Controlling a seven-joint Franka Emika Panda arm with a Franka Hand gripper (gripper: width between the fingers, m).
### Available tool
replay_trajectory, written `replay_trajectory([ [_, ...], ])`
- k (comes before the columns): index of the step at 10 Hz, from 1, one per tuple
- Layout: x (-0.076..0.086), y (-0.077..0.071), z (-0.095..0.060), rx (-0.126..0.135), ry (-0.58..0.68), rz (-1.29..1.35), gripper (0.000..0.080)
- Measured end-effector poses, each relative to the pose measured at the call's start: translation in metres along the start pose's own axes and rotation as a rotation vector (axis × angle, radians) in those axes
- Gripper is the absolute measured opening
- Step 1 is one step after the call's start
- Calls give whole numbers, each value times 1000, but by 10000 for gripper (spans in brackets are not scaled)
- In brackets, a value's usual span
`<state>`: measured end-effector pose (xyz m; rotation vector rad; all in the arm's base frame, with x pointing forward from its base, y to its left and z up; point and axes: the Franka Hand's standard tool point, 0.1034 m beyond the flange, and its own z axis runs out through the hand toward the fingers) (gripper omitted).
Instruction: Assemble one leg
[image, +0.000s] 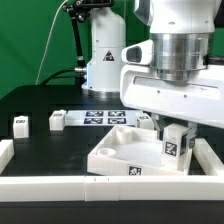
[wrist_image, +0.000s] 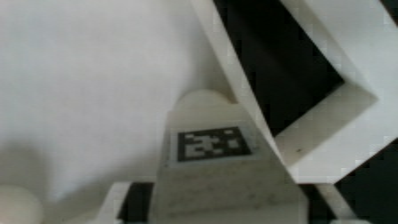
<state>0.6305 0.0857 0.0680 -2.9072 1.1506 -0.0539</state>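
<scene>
Exterior cam low, close, facing robot base across black table (image: 40, 100), wrist cam v. close, looking down along held small white tagged plastic leg (wrist_image: 214, 150), both views share leg (image: 176, 143) & big white square tray-like piece (image: 120, 150).

Under my hand sits a large white square tray-like piece (image: 118, 150) with raised corner sockets and a marker tag on its near side. It rests on the black table (image: 45, 110); its flat white face (wrist_image: 89, 90) fills much of my wrist view, with the dark table showing past its edge. Beyond my hand, farther back on the table, lies the marker board (image: 100, 117), flat and thin, printed with several black-and-white tags. A low white rail (image: 60, 184) borders the table on the near side, well forward of my hand. Behind everything hangs a green backdrop (image: 30, 35).
</scene>
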Motion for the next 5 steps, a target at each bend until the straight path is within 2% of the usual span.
replay_trajectory([
  [1,-1,0,0,0,-1,0,299],
  [3,-1,0,1,0,-1,-1,606],
  [5,-1,0,1,0,-1,-1,637],
])
